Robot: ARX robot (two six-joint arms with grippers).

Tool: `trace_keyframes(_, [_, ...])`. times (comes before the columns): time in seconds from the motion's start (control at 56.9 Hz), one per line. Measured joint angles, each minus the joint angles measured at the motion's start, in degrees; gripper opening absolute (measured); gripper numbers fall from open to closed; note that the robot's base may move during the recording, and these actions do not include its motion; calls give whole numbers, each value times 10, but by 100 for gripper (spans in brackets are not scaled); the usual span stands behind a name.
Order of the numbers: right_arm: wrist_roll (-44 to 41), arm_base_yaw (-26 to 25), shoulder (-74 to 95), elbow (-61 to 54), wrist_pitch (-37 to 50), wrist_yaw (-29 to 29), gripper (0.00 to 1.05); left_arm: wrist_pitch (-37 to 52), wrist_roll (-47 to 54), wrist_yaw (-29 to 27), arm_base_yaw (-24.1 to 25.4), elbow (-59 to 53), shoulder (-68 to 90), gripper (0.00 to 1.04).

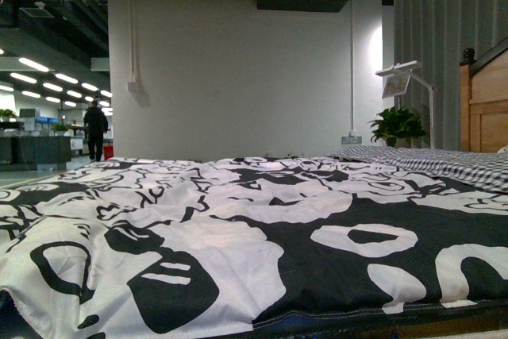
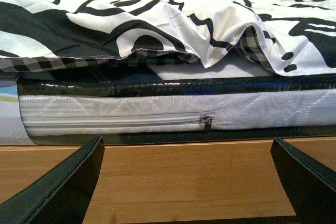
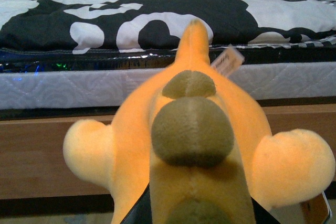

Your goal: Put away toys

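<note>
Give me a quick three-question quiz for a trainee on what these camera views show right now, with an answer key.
1. True or false: the left tool is open and holds nothing.
2. Which view shows the soft orange-yellow plush toy with olive patches? A front, B left wrist, C right wrist.
3. Fill in: the small metal zipper pull sits on the side of the white quilted ___.
Key: 1 true; 2 C; 3 mattress.
</note>
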Motion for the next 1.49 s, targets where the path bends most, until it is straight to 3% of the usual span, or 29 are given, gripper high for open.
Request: trace_keyframes(1.493, [0, 2, -30, 0, -16, 2, 10, 0, 0, 0, 0, 0, -1, 99])
